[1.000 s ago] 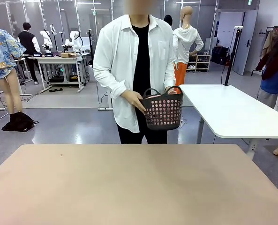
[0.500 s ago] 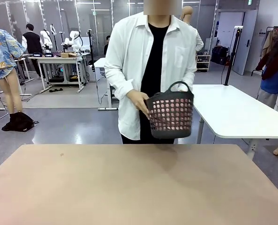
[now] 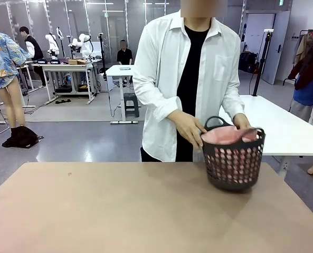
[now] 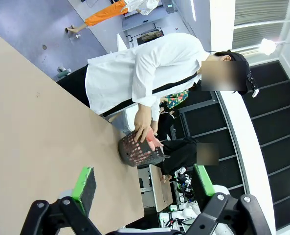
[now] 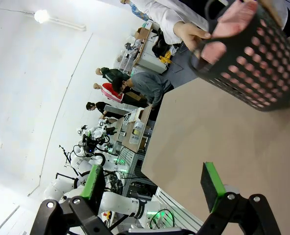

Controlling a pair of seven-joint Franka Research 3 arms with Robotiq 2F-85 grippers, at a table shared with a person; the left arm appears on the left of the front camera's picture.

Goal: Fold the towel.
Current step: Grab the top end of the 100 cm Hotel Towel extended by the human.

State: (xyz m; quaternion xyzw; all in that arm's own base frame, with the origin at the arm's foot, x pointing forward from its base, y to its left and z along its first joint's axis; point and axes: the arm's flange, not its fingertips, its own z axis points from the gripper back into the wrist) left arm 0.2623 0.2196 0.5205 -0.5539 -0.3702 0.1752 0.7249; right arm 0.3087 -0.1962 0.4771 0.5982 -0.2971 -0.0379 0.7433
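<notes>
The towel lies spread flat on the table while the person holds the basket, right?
No. The towel sits bunched inside the basket, not flat on the table, as the front view shows. The person does hold the basket.

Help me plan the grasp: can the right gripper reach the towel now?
Probably not yet: the towel lies bunched inside the basket, whose rim both the person's hands hold; the open right gripper hangs well back.

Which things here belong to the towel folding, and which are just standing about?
Job: pink towel; dark basket holding it; person's hand at its rim; brown table under it.
Standing about: white table behind; black bundle on the floor.
</notes>
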